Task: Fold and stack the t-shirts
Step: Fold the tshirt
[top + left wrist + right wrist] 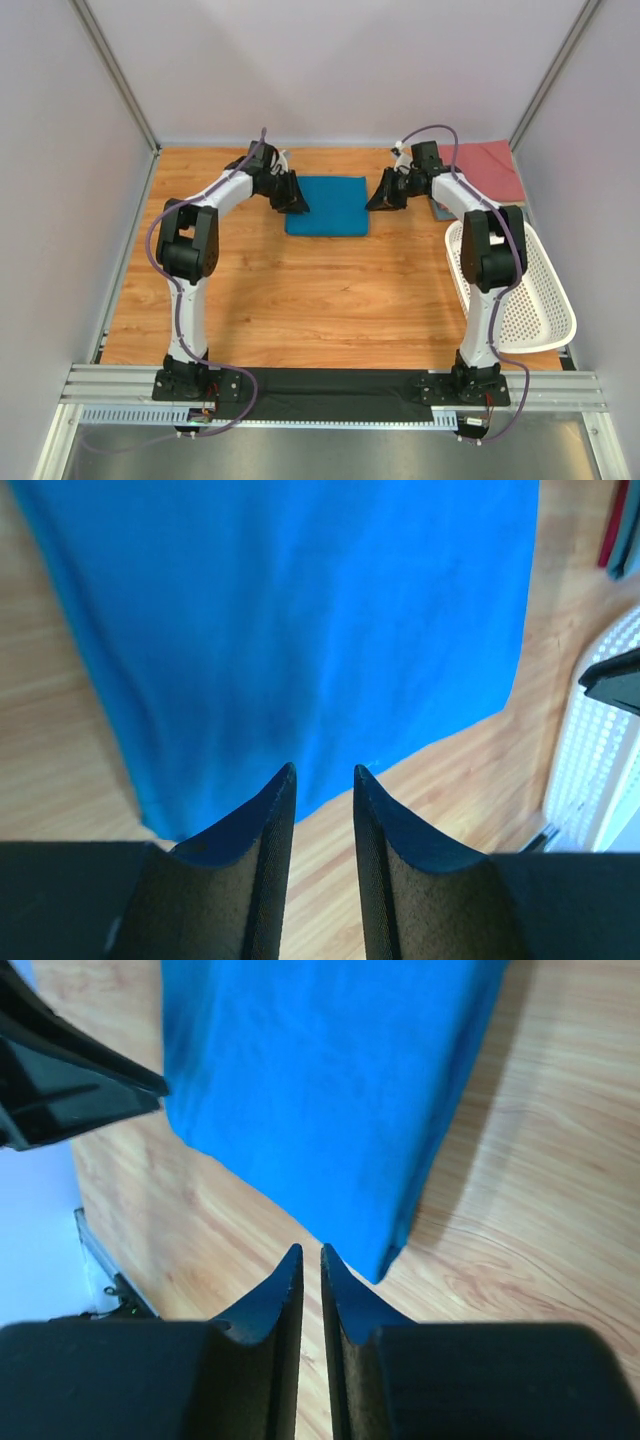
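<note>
The teal-blue t-shirt (326,205) lies folded into a flat rectangle on the wooden surface (300,300), in the upper middle of the top view, between the two arms. The left fingers (270,815) stand just inside its left edge and the right fingers (345,1295) just beside its right edge. The left pair are a little apart with nothing between them. The right pair are drawn almost together, only a thin slit showing, and hold nothing. The shirt looks light, soft and limp, so it would likely sag and come unfolded if lifted by one corner. A pinch through all the layers at both side edges, or at two matching corners, should keep the fold together. The smooth wood gives little grip, so the cloth may slide instead of lifting. The right pair does not touch the cloth; whether the left pair does cannot be told, since the arm covers the contact line in the top view. A salmon-red t-shirt (487,168) lies at the upper right, well apart from the teal one. A darker grey-blue edge (441,211) peeks out at its lower left, too small to read as a whole shirt. How many layers the teal fold has is hidden. The white perforated basket (545,270) at the right is partly behind the right arm.
</note>
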You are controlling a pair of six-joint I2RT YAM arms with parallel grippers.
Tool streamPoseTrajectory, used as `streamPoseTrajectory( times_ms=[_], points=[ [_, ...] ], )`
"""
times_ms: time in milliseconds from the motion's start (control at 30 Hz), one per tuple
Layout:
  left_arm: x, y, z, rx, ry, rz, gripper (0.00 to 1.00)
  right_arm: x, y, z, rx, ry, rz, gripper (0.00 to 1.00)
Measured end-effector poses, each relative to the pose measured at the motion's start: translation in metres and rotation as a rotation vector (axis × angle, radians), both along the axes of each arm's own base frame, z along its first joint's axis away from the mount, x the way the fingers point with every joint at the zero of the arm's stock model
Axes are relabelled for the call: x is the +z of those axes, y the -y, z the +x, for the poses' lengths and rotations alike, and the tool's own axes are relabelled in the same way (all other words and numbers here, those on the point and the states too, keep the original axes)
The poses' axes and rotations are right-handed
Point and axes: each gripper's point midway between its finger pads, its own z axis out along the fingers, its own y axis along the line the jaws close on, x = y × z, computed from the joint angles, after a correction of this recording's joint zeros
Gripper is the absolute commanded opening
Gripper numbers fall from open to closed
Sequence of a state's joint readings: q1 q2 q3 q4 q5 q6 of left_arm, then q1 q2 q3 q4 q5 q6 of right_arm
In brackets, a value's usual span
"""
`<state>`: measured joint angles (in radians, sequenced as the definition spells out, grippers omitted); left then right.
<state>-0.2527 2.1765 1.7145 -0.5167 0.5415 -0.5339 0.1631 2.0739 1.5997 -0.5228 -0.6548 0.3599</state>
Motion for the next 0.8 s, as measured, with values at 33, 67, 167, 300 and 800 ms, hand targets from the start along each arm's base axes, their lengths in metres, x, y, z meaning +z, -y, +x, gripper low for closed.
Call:
streamPoseTrajectory(
  times_ms=[33, 67, 167, 300, 800],
  points=[
    [0.000, 0.007, -0.005, -0.019, 0.003, 0.000, 0.36, 0.003, -0.004, -0.002, 0.018, 0.001, 0.020, 0.14],
    [0.000, 0.013, -0.009, -0.034, 0.007, 0.001, 0.36, 0.004, -0.007, -0.004, 0.036, 0.004, 0.036, 0.15],
    [-0.004, 0.021, -0.013, -0.052, 0.017, 0.017, 0.36, 0.001, -0.012, -0.012, 0.067, -0.008, 0.067, 0.15],
    [-0.023, 0.005, -0.015, -0.015, 0.002, 0.094, 0.36, -0.027, -0.016, -0.016, 0.084, -0.051, 0.075, 0.15],
    [0.011, -0.030, -0.030, 0.009, 0.038, 0.195, 0.41, -0.053, 0.003, -0.045, 0.031, -0.114, -0.033, 0.32]
  ],
)
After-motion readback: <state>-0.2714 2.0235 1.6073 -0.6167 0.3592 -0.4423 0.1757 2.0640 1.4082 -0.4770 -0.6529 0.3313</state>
